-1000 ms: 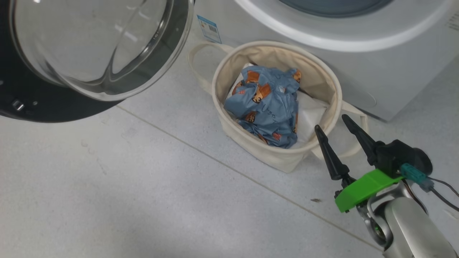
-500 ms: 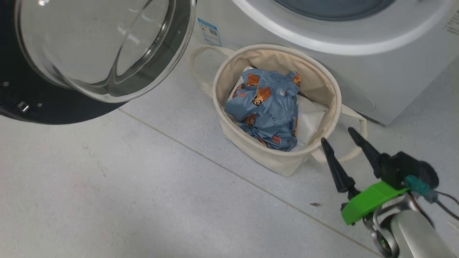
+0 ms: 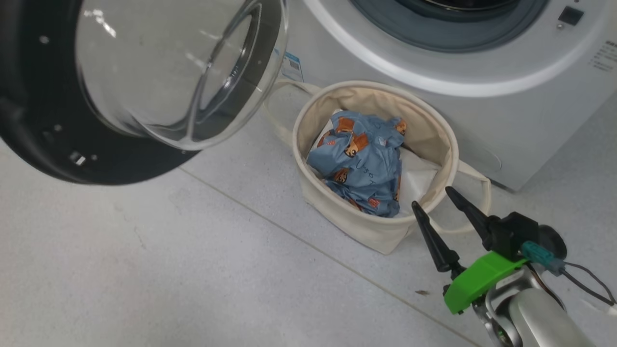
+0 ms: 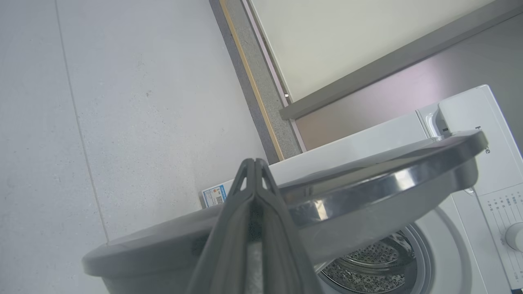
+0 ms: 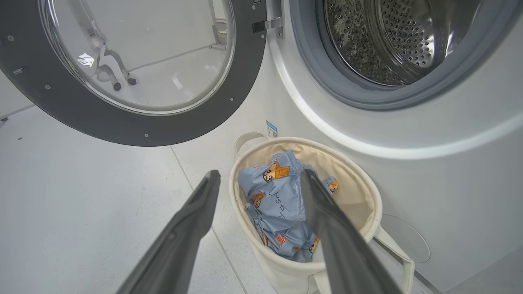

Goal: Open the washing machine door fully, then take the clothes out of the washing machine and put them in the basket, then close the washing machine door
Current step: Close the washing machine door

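Door (image 3: 48, 144) is hanging wide open, rigid, probably heavy; pushing its outer rim looks best. Clothes (image 3: 361, 159) are lying in the basket (image 3: 376, 231). Right fingers (image 3: 431, 236) are standing apart, left fingers (image 4: 233, 237) pressing together.

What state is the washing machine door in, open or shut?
Open. The washing machine door stands swung wide to the side of the opening, leaving the perforated drum fully exposed.

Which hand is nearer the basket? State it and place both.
Right. The right hand hangs open just off the basket's near rim. The left hand, shut, is up at the washing machine door's edge, away from the basket.
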